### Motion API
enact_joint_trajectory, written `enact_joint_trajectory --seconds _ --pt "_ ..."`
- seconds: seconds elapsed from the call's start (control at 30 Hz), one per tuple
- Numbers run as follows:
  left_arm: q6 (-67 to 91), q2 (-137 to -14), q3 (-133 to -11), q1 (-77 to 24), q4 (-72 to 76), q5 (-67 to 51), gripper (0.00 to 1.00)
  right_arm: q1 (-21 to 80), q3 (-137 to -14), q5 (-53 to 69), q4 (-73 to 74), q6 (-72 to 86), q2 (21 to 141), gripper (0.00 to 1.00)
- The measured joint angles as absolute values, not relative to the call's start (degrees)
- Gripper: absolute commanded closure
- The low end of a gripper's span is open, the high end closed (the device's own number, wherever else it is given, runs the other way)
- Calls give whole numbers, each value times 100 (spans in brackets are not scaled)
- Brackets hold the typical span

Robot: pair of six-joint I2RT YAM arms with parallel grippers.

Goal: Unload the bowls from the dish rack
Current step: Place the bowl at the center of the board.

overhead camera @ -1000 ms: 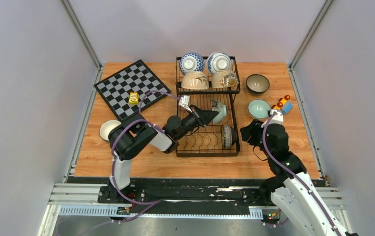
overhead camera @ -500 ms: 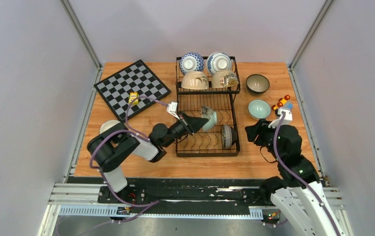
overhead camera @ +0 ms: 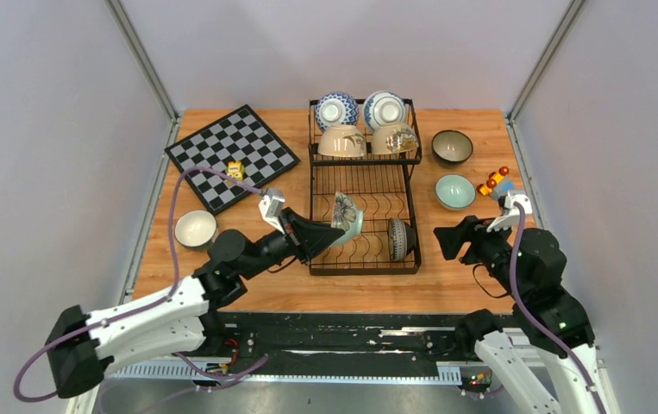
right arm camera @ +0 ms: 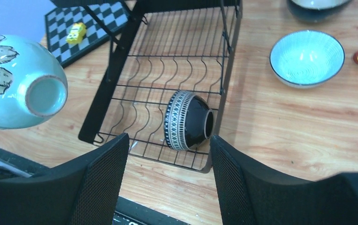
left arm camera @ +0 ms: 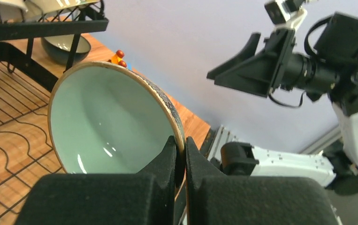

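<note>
The black wire dish rack (overhead camera: 311,233) stands mid-table. Its upper basket holds two blue-and-white bowls (overhead camera: 336,109) and two beige bowls (overhead camera: 341,141). A dark patterned bowl (overhead camera: 400,239) (right arm camera: 186,120) lies on its side in the lower tray. My left gripper (overhead camera: 329,231) (left arm camera: 180,150) is shut on the rim of a pale teal flower-painted bowl (overhead camera: 345,217) (left arm camera: 111,122) (right arm camera: 19,89), held tilted above the tray's left part. To the right of the rack, my right gripper (overhead camera: 441,241) (right arm camera: 167,140) is open and empty, pointing toward the dark bowl.
On the table right of the rack sit a dark bowl (overhead camera: 452,146), a light blue bowl (overhead camera: 454,191) (right arm camera: 307,57) and small toys (overhead camera: 496,183). A white bowl (overhead camera: 195,228) sits at the left. A checkerboard (overhead camera: 231,155) carries a yellow toy (overhead camera: 235,170).
My left arm has drawn back and left, lifting the teal bowl off the lower tray's dividers. My right gripper has backed away to the right and opened wider.
</note>
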State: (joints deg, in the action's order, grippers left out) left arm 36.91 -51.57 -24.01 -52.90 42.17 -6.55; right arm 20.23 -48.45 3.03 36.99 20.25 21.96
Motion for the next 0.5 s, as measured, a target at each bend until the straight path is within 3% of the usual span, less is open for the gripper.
enact_joint_trajectory --seconds 0.27,0.5 --pt "1837 -3719 -3562 -6117 438 -154 100 2182 -6029 1068 3887 1704 2633 32" --pt "311 -4010 -4431 -7456 -1756 720 100 2467 -7273 1640 4589 1367 3844 35"
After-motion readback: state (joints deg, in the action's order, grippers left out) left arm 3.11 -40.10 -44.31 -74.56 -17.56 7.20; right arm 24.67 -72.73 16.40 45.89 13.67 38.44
